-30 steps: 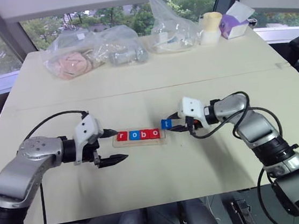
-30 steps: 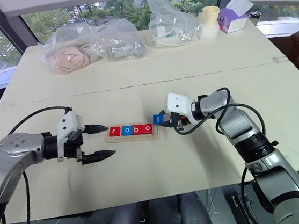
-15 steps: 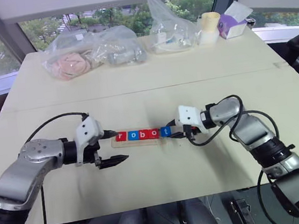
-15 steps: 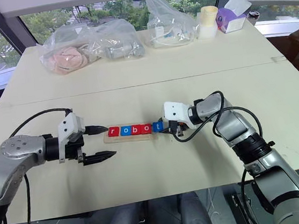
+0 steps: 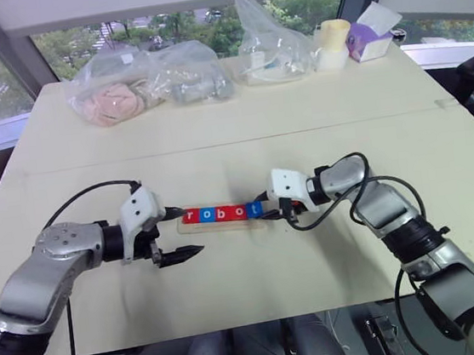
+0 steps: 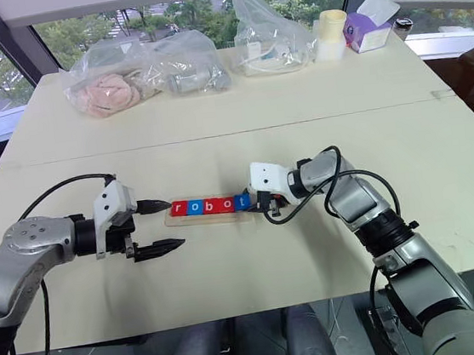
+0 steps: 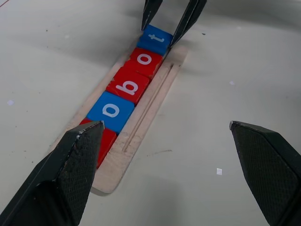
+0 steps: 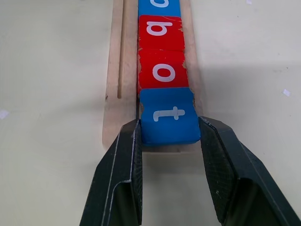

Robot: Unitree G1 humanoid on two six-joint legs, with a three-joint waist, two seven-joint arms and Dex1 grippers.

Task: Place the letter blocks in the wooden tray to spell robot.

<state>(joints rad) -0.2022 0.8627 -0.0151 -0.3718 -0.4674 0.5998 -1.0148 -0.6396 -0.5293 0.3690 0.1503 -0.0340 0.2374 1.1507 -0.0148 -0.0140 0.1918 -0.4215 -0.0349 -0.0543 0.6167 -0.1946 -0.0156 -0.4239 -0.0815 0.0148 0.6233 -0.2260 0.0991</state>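
Risk at the last tile: my right hand could drag the t back out of the tray.

From the left, my left hand (image 5: 177, 233) hangs wide open and empty just off the near end of the wooden tray (image 7: 141, 123) on the table (image 5: 240, 126). The tray holds r, o, b, o (image 8: 163, 70), and the blue t tile (image 8: 169, 117) sits at its far end. My right hand (image 8: 170, 141) is clamped on that t; if it sticks on release, or I nudge sideways, the row could shift or the light tray could slide.
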